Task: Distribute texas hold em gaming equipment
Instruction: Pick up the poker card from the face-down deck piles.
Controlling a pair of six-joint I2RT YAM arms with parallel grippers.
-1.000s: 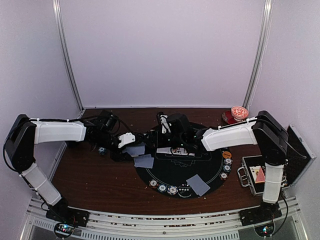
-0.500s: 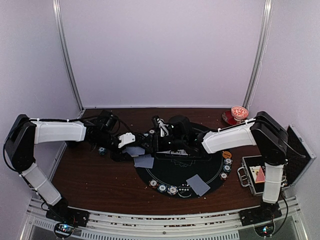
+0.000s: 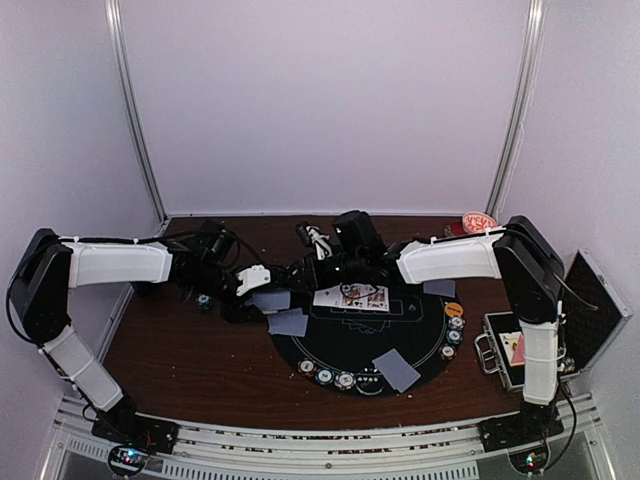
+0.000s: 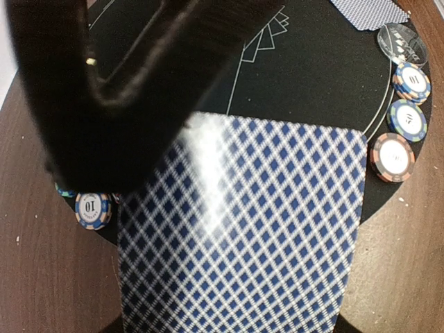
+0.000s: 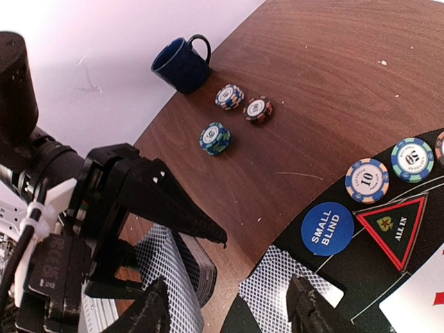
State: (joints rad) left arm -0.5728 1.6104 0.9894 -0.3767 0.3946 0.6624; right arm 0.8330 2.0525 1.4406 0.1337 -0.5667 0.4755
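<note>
Your left gripper [image 3: 256,290] is clamped on the deck [image 4: 243,236], holding it just off the left edge of the round black mat [image 3: 400,335]. Your right gripper [image 5: 227,313] hangs over the mat's far-left edge beside the deck, fingers apart with nothing between them.

I'd judge the deal roughly half done. Face-up cards [image 3: 351,295] lie at the mat's centre. One face-down card [image 3: 397,369] sits at its near edge, another [image 3: 288,322] at its left edge, and a third [image 3: 438,288] at its far-right edge. Chips [image 3: 326,377] line the mat's near rim and more [image 3: 455,329] line its right rim. The blue disc [image 5: 327,227] and red triangle [image 5: 392,224] lie at the rim near the deck.

Still to do, it seems: three chip stacks [image 5: 229,97] wait off the mat to its left, and much of the deck looks undealt.
</note>
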